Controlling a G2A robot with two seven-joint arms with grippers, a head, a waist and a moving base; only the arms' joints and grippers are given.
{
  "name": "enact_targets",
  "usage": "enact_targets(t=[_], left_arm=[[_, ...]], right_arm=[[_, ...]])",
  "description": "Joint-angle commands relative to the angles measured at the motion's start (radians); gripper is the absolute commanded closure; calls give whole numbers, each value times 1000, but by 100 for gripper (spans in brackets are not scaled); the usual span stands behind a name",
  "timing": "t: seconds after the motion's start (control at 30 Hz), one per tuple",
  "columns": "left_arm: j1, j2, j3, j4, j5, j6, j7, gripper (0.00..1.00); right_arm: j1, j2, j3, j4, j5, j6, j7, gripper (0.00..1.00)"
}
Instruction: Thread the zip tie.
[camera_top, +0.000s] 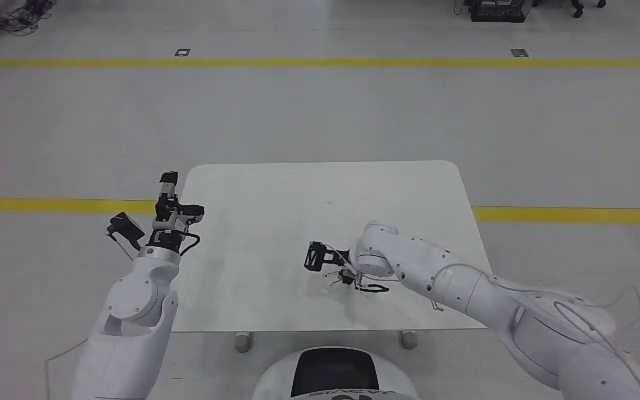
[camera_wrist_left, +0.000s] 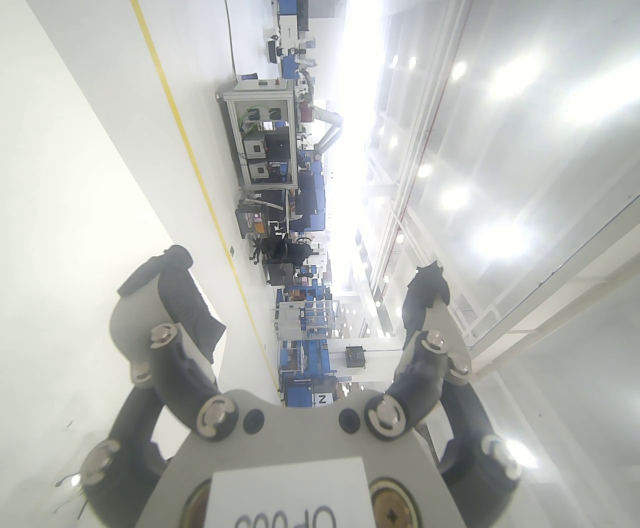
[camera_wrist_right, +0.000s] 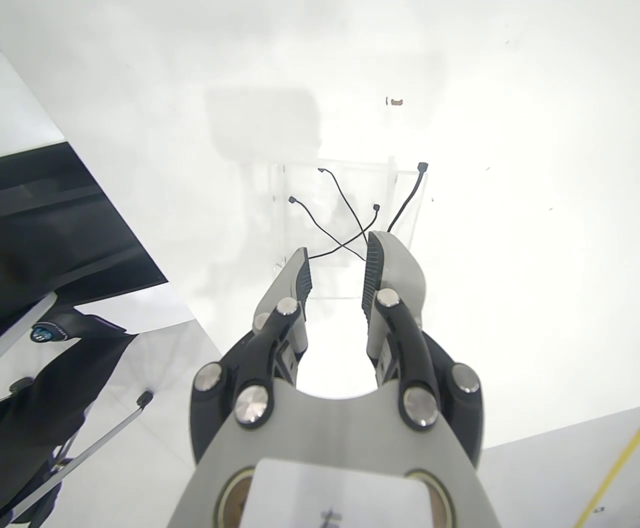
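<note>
White right arm (camera_top: 450, 285) bent in from the near right corner, forearm low over the table (camera_top: 300, 190), right gripper (camera_wrist_right: 337, 252) angled down and leftward across the top. Beside the left edge, left arm (camera_top: 140, 300) folded, left gripper (camera_wrist_left: 300, 265) held just off that edge and pointed out at the room. Plain white tabletop; pale floor beyond, crossed by yellow lines (camera_top: 300, 63); workstations (camera_wrist_left: 265, 135) and bright ceiling lights (camera_wrist_left: 500, 240) ahead of the left wrist. Left gripper spread wide and empty. Right gripper partly open, gap between the tips empty. Black zip ties (camera_wrist_right: 350, 233) just past those tips, loose and crossed inside a clear box (camera_wrist_right: 390, 167) on the table; two strands running up to the tips, contact impossible to judge.
</note>
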Motion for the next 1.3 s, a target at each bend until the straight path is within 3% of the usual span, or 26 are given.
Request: enact_targets(t=[0.0,0.47,0.97,1.27], left_arm=[[0,0,0,0,0,0,0,0],[0,0,0,0,0,0,0,0],[0,0,0,0,0,0,0,0],[0,0,0,0,0,0,0,0]], right_arm=[[-2,-4,0,9,2,0,3,75],[-15,-41,0,28,45,0,94,82],[-27,-62,0,18,143,0,158,79],[-24,-75,0,50,110,0,151,81]])
